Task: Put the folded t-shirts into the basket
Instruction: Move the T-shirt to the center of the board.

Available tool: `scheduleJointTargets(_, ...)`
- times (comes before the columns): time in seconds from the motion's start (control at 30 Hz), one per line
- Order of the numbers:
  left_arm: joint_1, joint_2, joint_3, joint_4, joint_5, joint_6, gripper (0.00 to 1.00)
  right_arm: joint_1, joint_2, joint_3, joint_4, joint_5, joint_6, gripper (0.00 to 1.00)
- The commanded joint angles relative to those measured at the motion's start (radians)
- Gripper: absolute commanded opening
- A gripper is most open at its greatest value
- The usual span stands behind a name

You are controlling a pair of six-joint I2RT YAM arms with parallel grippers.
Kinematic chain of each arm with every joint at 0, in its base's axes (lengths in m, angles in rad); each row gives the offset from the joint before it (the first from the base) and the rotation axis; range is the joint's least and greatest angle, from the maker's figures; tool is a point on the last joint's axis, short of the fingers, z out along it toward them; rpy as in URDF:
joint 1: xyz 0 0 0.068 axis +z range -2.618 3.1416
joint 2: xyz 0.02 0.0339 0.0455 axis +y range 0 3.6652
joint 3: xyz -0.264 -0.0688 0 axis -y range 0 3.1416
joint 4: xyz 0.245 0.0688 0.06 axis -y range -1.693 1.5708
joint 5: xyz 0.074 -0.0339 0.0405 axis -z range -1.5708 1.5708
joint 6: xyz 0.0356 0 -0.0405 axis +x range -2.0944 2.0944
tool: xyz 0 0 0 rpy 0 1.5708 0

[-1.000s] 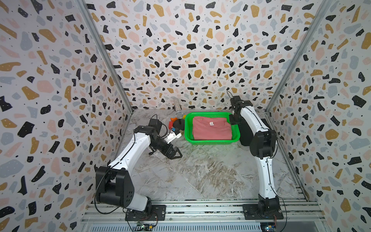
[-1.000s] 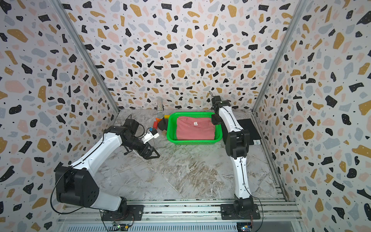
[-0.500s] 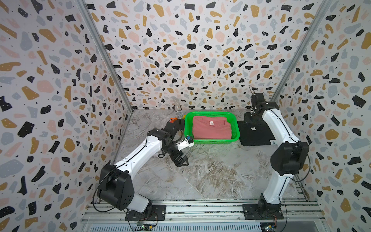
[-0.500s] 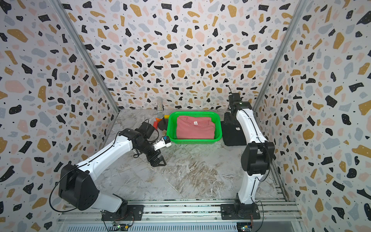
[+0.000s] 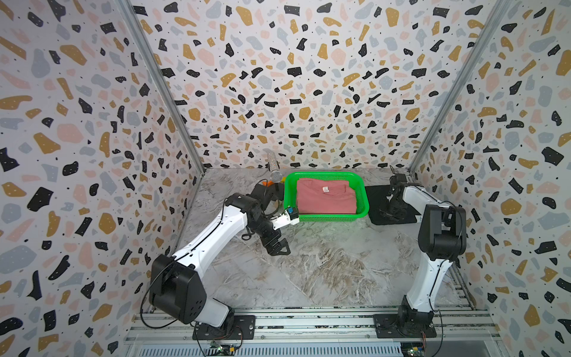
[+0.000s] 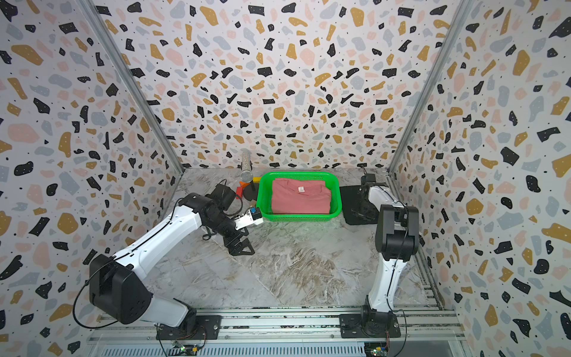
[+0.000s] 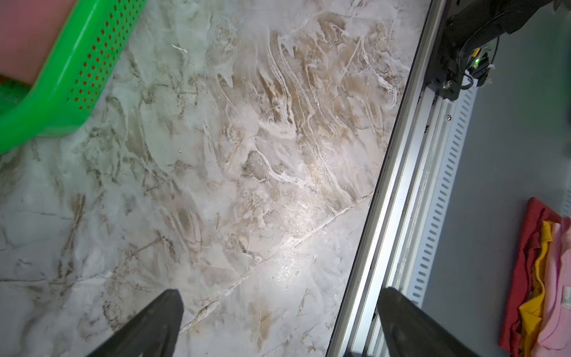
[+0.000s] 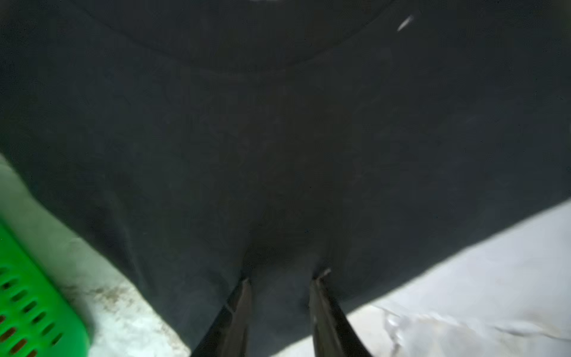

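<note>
The green basket (image 5: 333, 218) (image 6: 299, 218) stands at the back of the table with a dusty pink folded t-shirt (image 5: 324, 201) (image 6: 299, 201) lying in it. In the left wrist view orange shows through the holes of the basket's wall (image 7: 89, 65), below the pink cloth (image 7: 24, 31). A black t-shirt (image 5: 378, 196) (image 6: 350, 197) (image 8: 278, 123) lies flat on the table just right of the basket. My right gripper (image 5: 391, 211) (image 6: 360, 213) (image 8: 284, 276) is down on its near part, jaws drawn in with black cloth between them. My left gripper (image 5: 278, 248) (image 6: 242, 248) (image 7: 282, 295) hangs open over bare marble, left of the basket's front corner.
A silver microphone-like cylinder (image 5: 273, 168) and small coloured blocks (image 6: 244, 187) stand behind the left arm, left of the basket. Speckled walls close three sides. An aluminium rail (image 5: 309, 321) runs along the front edge. Beyond the rail lies a pile of coloured clothes (image 7: 540, 293).
My right arm swung from the basket's right rim out to the black t-shirt, came down on it, and its jaws narrowed. My left arm moved forward and right, away from the back.
</note>
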Motion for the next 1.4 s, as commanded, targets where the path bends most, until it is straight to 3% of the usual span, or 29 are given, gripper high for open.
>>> scheduleJointTargets(0.0,0.035,-0.025,0.035,-0.055,0.067,0.032,1.00,0.001,-0.030,-0.066,0.043,-0.070,0.075,0.32)
scheduleJointTargets(0.2,0.052,-0.021,0.045,-0.075,0.074,0.048,1.00,-0.002,-0.093,-0.233,0.018,-0.163,0.148,0.24)
scheduleJointTargets(0.43,0.078,-0.016,0.043,-0.095,0.092,0.059,1.00,0.000,-0.359,-0.559,-0.007,-0.253,0.250,0.22)
scheduleJointTargets(0.57,0.100,-0.011,0.030,-0.108,0.089,0.053,1.00,0.005,-0.511,-0.736,-0.046,-0.371,0.321,0.22)
scheduleJointTargets(0.67,0.126,-0.020,-0.017,-0.016,0.027,-0.061,1.00,0.014,-0.596,-0.793,-0.131,-0.372,0.302,0.22)
scheduleJointTargets(0.77,0.170,-0.035,-0.081,0.181,-0.146,-0.307,1.00,0.040,-0.646,-0.817,-0.196,-0.347,0.273,0.22)
scheduleJointTargets(0.9,0.240,-0.046,-0.113,0.273,-0.173,-0.416,1.00,0.123,-0.700,-0.877,-0.236,-0.383,0.297,0.21)
scheduleJointTargets(1.07,0.244,-0.041,-0.143,0.296,-0.143,-0.481,1.00,0.271,-0.776,-0.879,-0.243,-0.403,0.363,0.20)
scheduleJointTargets(1.2,0.254,-0.022,-0.203,0.350,-0.191,-0.584,1.00,0.404,-0.735,-0.871,-0.139,-0.438,0.426,0.21)
scheduleJointTargets(1.37,0.257,-0.014,-0.243,0.370,-0.061,-0.621,1.00,0.559,-0.610,-0.802,-0.015,-0.445,0.433,0.23)
